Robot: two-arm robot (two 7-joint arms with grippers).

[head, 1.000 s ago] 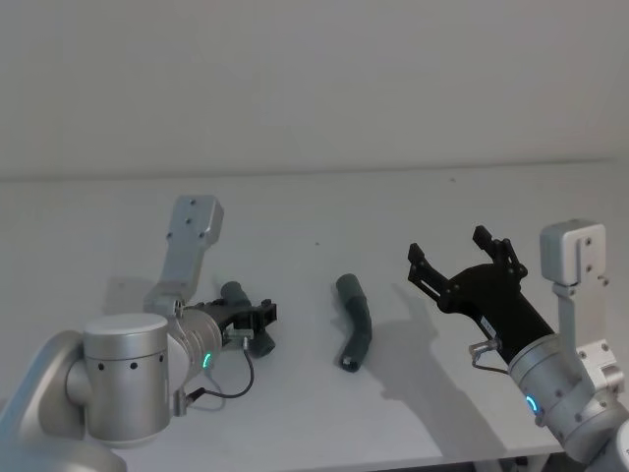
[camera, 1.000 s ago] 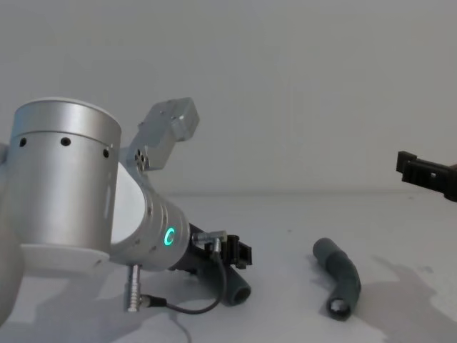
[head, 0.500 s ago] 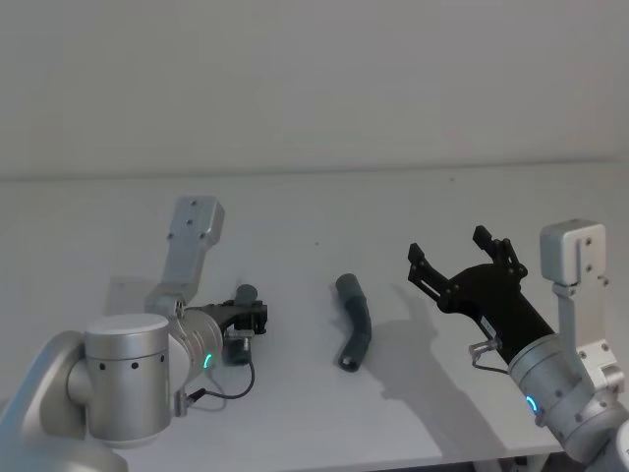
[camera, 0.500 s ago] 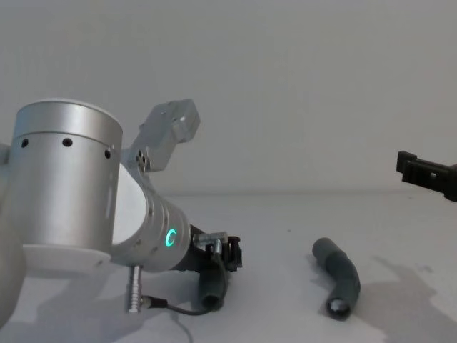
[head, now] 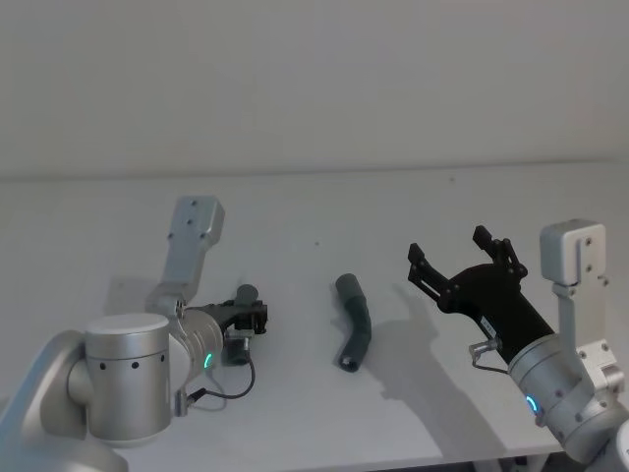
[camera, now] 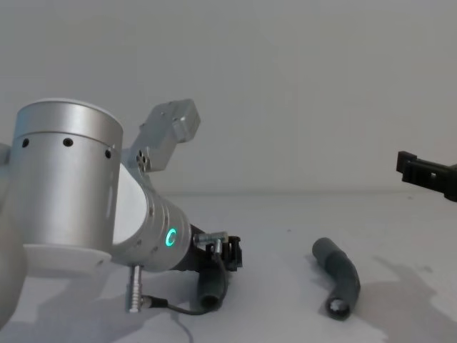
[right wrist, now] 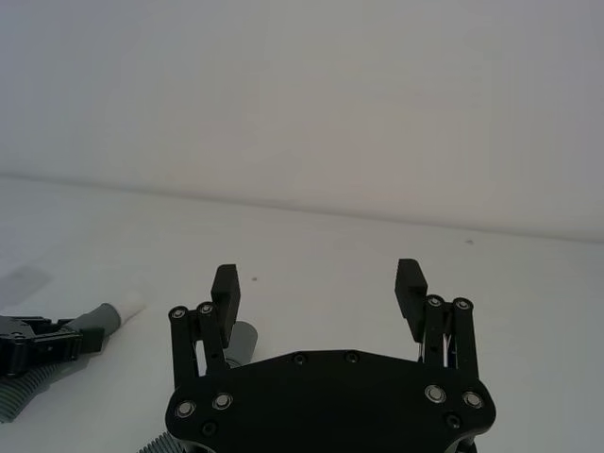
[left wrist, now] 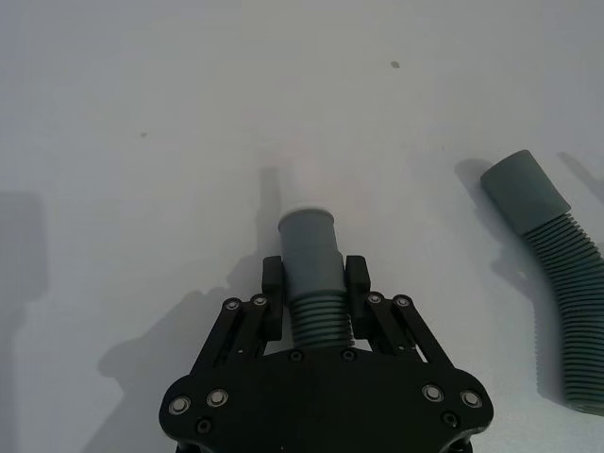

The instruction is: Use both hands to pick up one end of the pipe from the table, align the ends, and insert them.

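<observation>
My left gripper [head: 252, 317] is shut on one dark-grey corrugated pipe piece [left wrist: 315, 283], near the table's [head: 314, 202] front left. That piece's smooth cuff with a white spigot tip [left wrist: 307, 211] sticks out past the fingers; its other end hangs below the gripper [camera: 211, 289]. The second pipe piece [head: 354, 321] lies bent on the table in the middle, its hollow end [camera: 336, 307] facing me. It also shows in the left wrist view [left wrist: 557, 260]. My right gripper [head: 448, 244] hovers open to the right of it, above the table, nothing between its fingers [right wrist: 225, 281].
A thin black cable [head: 228, 389] with a metal plug [camera: 136, 299] hangs from my left arm near the held piece. The table runs wide and bare behind and between the grippers, ending at a grey wall [head: 314, 79].
A second ago the held pipe piece angled out to the right; my left gripper has since closed its fingers on it, swinging it straight between them. The right gripper has not moved.
</observation>
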